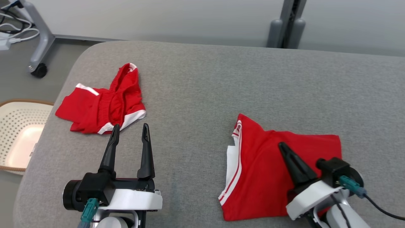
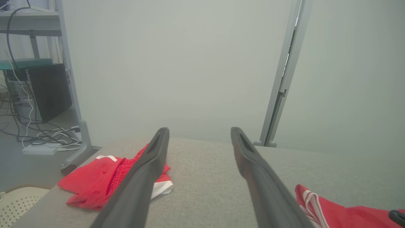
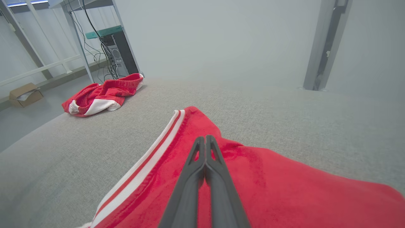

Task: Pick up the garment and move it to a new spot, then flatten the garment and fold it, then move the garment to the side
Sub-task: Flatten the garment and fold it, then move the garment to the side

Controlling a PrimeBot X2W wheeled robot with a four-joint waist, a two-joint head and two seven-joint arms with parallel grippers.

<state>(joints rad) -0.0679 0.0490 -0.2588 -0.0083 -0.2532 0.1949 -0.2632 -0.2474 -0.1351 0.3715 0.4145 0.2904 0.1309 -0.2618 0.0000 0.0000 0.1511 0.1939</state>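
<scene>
A red garment with white side stripes (image 1: pixel 262 164) lies folded flat on the grey padded table (image 1: pixel 202 79) at the front right; it also shows in the right wrist view (image 3: pixel 269 183) and the left wrist view (image 2: pixel 335 212). My right gripper (image 1: pixel 282 146) (image 3: pixel 205 137) is over it, shut, with nothing between the fingers. A second red garment with white trim (image 1: pixel 101 107) (image 2: pixel 95 180) (image 3: pixel 101 93) lies crumpled at the table's left. My left gripper (image 1: pixel 131 126) (image 2: pixel 199 131) is open and empty, its tips just short of that heap's near edge.
A white perforated basket (image 1: pixel 19 126) stands on the floor by the table's left edge. A cart leg with a caster (image 1: pixel 39 69) and cables are at the far left, and a grey post (image 1: pixel 288 28) stands behind the table.
</scene>
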